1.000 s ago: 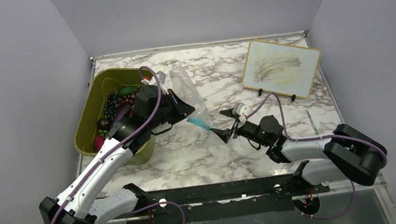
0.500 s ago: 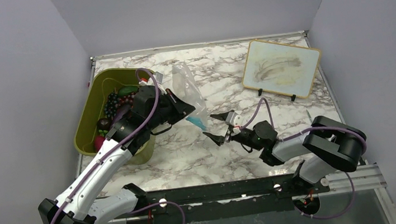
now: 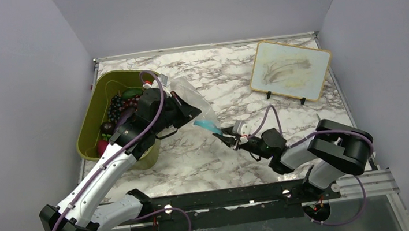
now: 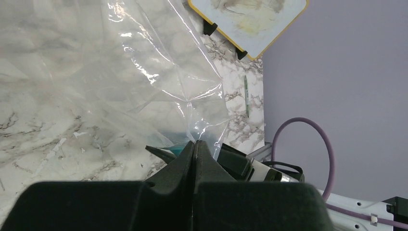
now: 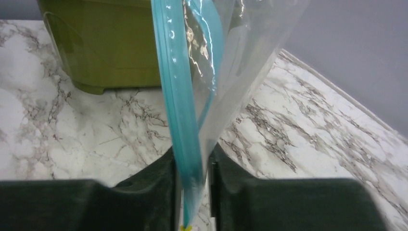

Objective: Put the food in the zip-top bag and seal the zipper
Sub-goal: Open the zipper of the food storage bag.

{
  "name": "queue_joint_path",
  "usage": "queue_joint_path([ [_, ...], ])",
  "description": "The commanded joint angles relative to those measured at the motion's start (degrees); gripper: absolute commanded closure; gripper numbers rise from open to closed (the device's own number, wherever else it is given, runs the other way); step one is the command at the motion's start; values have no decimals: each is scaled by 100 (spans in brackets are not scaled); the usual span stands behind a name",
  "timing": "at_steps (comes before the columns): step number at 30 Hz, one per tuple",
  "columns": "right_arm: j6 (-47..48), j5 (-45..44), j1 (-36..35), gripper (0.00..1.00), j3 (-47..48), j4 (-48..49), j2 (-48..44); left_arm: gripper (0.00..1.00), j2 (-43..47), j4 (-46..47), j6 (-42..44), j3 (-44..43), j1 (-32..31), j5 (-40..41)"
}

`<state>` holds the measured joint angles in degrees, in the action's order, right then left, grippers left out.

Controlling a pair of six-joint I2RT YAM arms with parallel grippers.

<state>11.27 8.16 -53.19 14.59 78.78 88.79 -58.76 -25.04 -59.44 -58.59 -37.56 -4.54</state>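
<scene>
The clear zip-top bag [image 3: 191,94] hangs off the table between both arms. My left gripper [image 3: 190,112] is shut on its upper edge, and in the left wrist view the plastic [image 4: 120,72] spreads out from the closed tips [image 4: 195,143]. The teal zipper [image 3: 208,128] runs down to my right gripper [image 3: 226,136]. In the right wrist view the strip [image 5: 175,96] passes between the fingers [image 5: 192,163], which are closing on it from both sides. The food, with dark grapes [image 3: 117,109] among it, lies in the olive-green tub [image 3: 89,120].
The tub [image 5: 110,43] stands just left of the bag, under my left arm. A yellow-framed board [image 3: 290,71] leans at the back right. A thin green pen [image 4: 246,96] lies near the right wall. Grey walls close in three sides.
My right gripper has moved left up to the bag's lower corner and is closing its jaws around the teal strip. The left arm and bag have barely shifted.
</scene>
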Motion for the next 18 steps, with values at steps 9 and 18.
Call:
queue_joint_path([
  [9,-1646,-319,-41,98,63,-1267,-1105,40,-34,-217,2605,-669,3,-236],
  [18,-4144,-683,-42,98,892,-4636,-2437,22,436,-244,3452,-691,0,-522],
])
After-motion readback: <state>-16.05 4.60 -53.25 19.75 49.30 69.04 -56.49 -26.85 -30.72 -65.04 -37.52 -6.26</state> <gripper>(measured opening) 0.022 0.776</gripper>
